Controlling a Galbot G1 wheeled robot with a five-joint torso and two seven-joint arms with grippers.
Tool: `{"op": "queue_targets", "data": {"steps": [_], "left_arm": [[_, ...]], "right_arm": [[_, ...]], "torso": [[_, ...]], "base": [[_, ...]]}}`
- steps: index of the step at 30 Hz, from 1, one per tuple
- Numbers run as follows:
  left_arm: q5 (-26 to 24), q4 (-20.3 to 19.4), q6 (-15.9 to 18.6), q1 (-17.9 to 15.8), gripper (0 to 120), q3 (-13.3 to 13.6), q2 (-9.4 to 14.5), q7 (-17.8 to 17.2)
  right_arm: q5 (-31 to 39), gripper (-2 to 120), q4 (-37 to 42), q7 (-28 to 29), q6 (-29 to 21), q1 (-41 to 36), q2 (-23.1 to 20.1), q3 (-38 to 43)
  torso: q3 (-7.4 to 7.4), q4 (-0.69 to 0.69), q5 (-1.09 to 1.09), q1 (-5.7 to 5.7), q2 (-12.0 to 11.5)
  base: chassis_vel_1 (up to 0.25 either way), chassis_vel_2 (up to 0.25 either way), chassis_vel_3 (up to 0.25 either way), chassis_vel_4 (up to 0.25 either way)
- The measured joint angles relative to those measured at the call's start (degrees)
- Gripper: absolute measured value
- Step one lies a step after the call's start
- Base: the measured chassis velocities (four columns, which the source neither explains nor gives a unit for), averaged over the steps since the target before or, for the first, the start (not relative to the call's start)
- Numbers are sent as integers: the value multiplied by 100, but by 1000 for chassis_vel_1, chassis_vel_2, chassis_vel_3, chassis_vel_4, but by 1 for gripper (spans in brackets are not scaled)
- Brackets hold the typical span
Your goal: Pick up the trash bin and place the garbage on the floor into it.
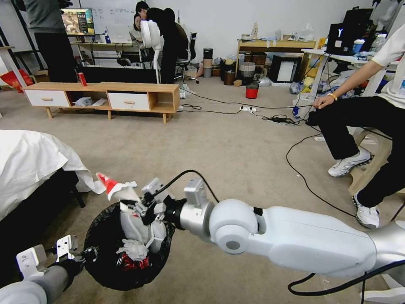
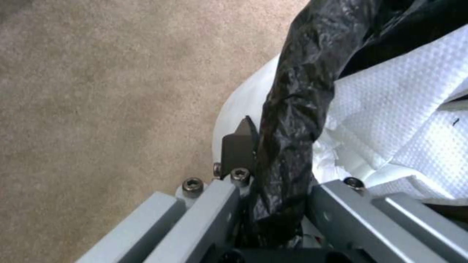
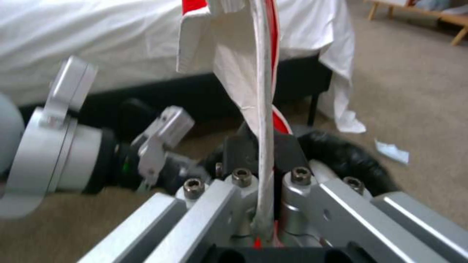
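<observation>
Crowding the trash bin (image 1: 101, 236): bed (image 1: 29, 164) beside, right tool (image 1: 137, 202) above.

White-sheeted bed (image 1: 29, 164), wooden TV console (image 1: 105, 95)

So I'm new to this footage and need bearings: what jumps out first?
The right gripper is shut on a red-white snack bag, holding it above the black-lined trash bin in the near foreground. The left gripper clamps the bin's rim, and white tissues already lie inside. A white-sheeted bed stands to the robot's left.
</observation>
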Motion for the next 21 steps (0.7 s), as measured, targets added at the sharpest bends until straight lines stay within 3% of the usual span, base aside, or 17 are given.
{"op": "queue_targets", "data": {"steps": [21], "left_arm": [[-103, 27, 0, -51, 0, -70, 78, -14]], "right_arm": [[-51, 0, -176, 270, -352, -51, 201, -602]], "torso": [[0, 0, 1, 0, 0]], "base": [[0, 0, 0, 0]]}}
